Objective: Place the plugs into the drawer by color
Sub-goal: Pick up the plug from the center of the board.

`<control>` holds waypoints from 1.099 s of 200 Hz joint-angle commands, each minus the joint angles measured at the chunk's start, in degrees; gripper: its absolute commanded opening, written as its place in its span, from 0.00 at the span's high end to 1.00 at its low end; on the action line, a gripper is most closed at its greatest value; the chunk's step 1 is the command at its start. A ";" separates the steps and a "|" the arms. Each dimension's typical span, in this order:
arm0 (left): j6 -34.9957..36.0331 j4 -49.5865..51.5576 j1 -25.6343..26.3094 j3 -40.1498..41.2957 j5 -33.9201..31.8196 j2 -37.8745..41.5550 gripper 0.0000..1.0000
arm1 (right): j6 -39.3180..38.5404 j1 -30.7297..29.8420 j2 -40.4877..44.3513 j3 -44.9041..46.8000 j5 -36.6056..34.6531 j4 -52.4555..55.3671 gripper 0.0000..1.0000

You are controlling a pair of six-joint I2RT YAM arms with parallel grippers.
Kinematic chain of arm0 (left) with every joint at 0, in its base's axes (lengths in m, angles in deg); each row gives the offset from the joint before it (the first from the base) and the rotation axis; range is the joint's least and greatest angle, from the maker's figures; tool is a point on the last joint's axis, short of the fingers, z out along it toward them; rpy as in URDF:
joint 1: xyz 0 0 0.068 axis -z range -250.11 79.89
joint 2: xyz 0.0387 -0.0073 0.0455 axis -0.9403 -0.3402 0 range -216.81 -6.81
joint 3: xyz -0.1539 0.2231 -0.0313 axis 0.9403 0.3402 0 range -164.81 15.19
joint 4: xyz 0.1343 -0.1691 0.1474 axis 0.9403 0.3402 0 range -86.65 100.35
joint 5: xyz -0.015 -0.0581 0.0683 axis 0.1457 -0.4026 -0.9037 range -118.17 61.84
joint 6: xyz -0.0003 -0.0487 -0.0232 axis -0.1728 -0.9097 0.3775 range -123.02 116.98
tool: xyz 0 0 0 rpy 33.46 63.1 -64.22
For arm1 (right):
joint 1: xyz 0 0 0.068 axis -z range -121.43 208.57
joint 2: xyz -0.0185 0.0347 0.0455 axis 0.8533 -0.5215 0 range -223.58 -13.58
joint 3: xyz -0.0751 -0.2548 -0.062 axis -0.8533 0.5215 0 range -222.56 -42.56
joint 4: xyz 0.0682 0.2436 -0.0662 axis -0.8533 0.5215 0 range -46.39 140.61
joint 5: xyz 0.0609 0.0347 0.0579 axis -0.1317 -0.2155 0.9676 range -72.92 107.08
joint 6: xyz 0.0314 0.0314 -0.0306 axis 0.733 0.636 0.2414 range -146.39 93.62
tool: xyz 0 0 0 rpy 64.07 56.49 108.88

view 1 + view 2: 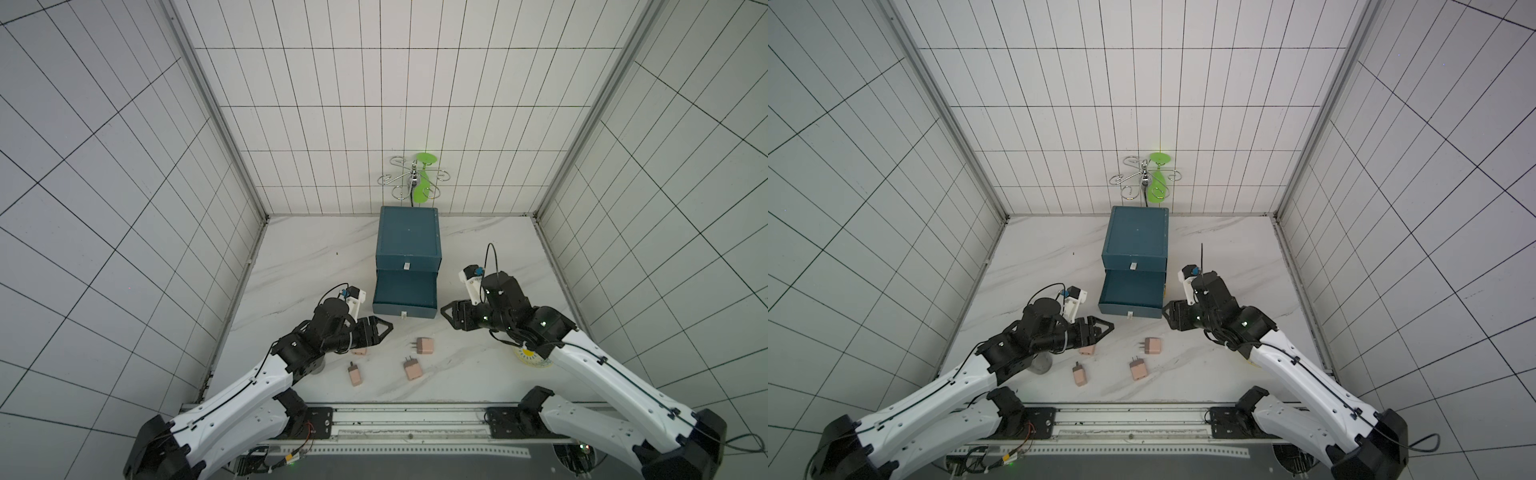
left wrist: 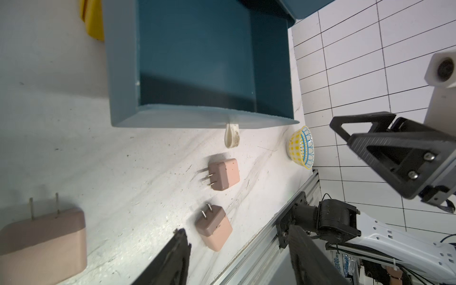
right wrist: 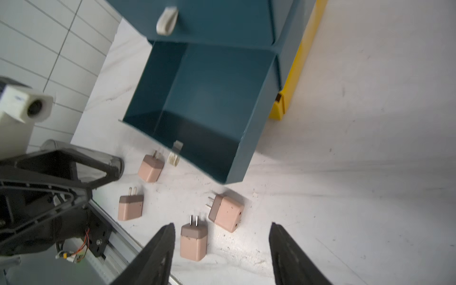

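Lying loose below left tool (image 1: 384, 328) and right tool (image 1: 448, 316), four pink plugs (image 1: 424, 345).

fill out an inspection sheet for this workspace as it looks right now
surface: white marbled table, dusty specks
job's things: four peach-pink plugs lie loose before the teal drawer unit; lower drawer pulled out, looks empty; upper drawer shut; teal plugs: nothing seen
clutter: patterned bowl under the right arm, green glass on wire rack behind the unit, yellow item beside it
grippers: left tool open, empty; right tool open, empty
cables: black loops by each tool; loose wires at base
surroundings: gridded tile walls, metal rail in front
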State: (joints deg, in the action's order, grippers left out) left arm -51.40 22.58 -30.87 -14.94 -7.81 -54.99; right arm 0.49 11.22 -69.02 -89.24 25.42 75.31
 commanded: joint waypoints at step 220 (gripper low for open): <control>15.95 9.03 -3.03 -11.02 -5.74 -0.90 0.30 | 15.07 -30.62 -31.85 4.73 -14.73 -13.46 0.28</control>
State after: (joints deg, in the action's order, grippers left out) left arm -36.12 33.72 -33.64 -26.70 -13.31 -55.19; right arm 14.48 -18.73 -98.66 -84.34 13.29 61.02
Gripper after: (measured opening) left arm 0.696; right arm 0.751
